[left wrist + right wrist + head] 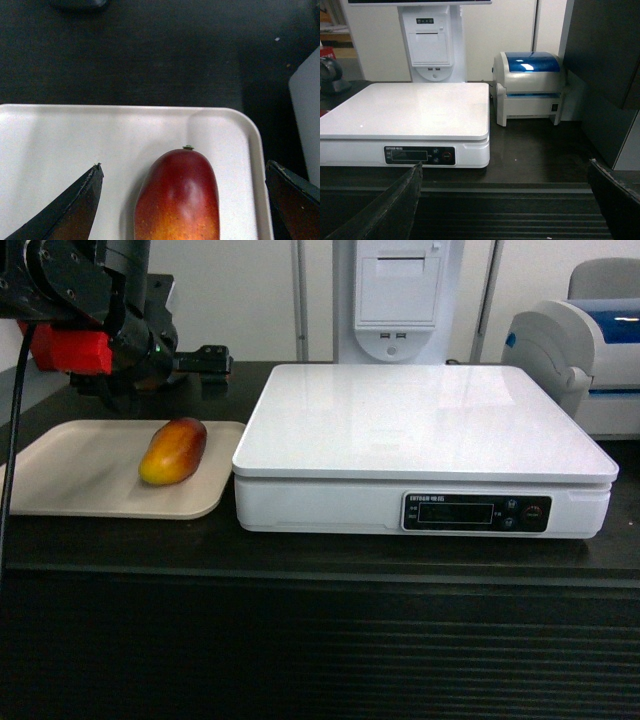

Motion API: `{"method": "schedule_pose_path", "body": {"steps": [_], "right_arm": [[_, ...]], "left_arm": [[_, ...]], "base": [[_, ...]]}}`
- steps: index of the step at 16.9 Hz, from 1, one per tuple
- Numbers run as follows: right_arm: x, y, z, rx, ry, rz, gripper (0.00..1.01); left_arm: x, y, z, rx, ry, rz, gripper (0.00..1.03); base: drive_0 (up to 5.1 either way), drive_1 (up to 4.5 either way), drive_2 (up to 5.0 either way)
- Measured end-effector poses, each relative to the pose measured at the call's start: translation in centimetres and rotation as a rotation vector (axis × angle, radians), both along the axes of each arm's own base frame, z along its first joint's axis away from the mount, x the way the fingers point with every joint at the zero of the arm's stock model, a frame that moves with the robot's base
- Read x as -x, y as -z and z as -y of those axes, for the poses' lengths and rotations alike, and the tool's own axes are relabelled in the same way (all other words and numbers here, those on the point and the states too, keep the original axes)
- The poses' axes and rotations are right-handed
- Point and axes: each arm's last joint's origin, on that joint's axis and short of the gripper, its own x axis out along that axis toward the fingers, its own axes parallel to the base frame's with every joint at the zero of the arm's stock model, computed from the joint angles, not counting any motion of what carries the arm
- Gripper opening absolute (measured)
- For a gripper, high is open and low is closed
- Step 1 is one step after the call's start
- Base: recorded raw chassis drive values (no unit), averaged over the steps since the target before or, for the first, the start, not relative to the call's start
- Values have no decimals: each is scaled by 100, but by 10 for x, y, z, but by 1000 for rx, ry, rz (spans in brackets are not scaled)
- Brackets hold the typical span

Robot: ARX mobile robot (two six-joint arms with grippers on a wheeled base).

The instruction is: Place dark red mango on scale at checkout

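- Lying on the beige tray, left of the scale, the dark red mango is found on the black table of the checkout, not yet on the white platform.
- In the left wrist view the mango is seen between the two spread fingers of the left gripper, nearer the left one and touched by neither.
- The long axis is seen running straight ahead from the fingers, the red stem end pointing away and the yellow end lying toward the wrist; closing would be across the short width.
- The left arm is judged far nearer; it hangs above the tray's far side.
- The right gripper is held wide and empty, its fingers short of the table's edge, the scale ahead and to their left.
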Motion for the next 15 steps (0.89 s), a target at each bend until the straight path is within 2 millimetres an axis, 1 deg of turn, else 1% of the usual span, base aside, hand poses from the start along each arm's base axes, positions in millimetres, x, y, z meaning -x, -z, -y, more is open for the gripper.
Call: {"method": "schedule_pose_path", "body": {"steps": [2,5,7,10,12,15], "right_arm": [[0,0,0,0,0,0,98],[0,0,0,0,0,0,98],[0,0,0,0,0,0,98],[0,0,0,0,0,0,98],[0,0,0,0,0,0,98],[0,0,0,0,0,0,98]], "left_arm": [[-9,12,-3,6,1,-42,98],[-13,17,-6,9,-3,-63,98],[-12,21,-5,13,9,-74,98],[-5,37,-6,0,8,-129,98],[-1,46,-10,-5,-4,-155,98],[-1,54,-14,-7,-10,-162,98]], "base": [[0,0,0],[0,0,0],[0,0,0],[0,0,0],[0,0,0],[0,0,0]]}}
